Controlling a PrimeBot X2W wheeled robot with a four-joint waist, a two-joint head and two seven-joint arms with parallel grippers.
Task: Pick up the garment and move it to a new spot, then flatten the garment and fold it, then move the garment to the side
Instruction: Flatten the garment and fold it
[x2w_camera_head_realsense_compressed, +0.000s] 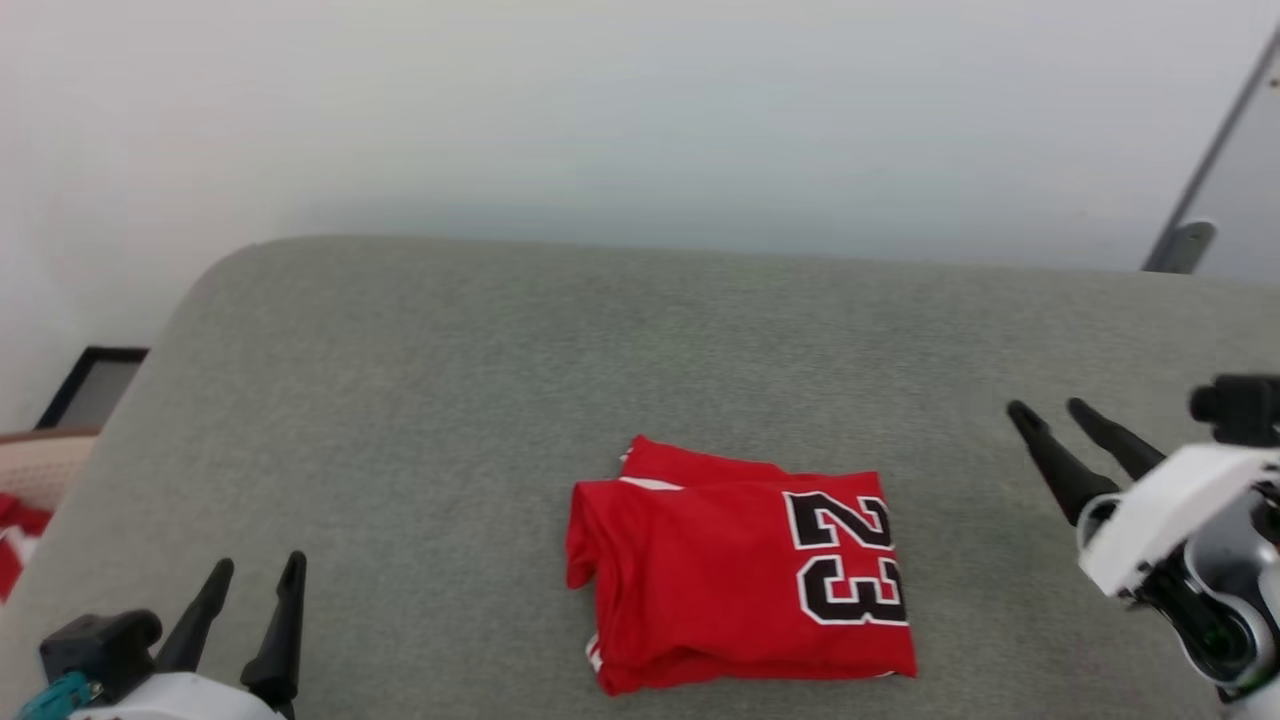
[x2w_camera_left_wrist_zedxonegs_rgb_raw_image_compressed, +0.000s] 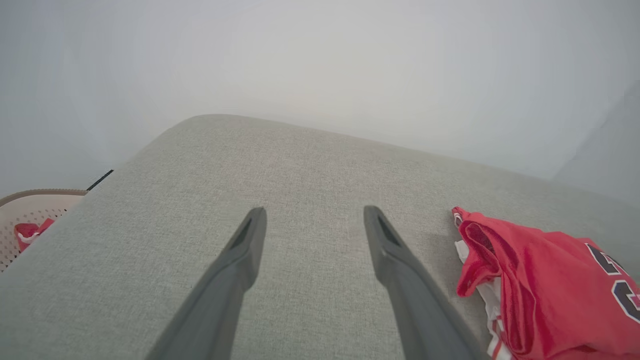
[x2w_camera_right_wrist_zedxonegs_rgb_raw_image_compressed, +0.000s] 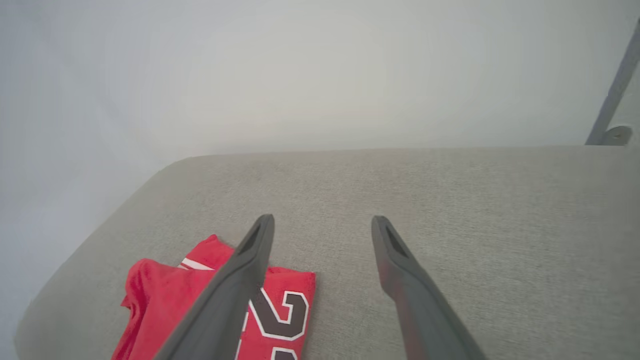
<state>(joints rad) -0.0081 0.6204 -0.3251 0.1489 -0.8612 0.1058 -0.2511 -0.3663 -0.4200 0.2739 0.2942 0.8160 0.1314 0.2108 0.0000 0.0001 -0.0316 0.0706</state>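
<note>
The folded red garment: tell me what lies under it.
The garment lies on the grey cushion. White trim peeks from its folds; the cushion beneath and the inner layers are covered.

Home-like rm, grey fabric cushion (x2w_camera_head_realsense_compressed: 400, 400) w/ rounded corner, plain white wall (x2w_camera_head_realsense_compressed: 600, 100), perforated basket (x2w_camera_left_wrist_zedxonegs_rgb_raw_image_compressed: 45, 192) at left
</note>
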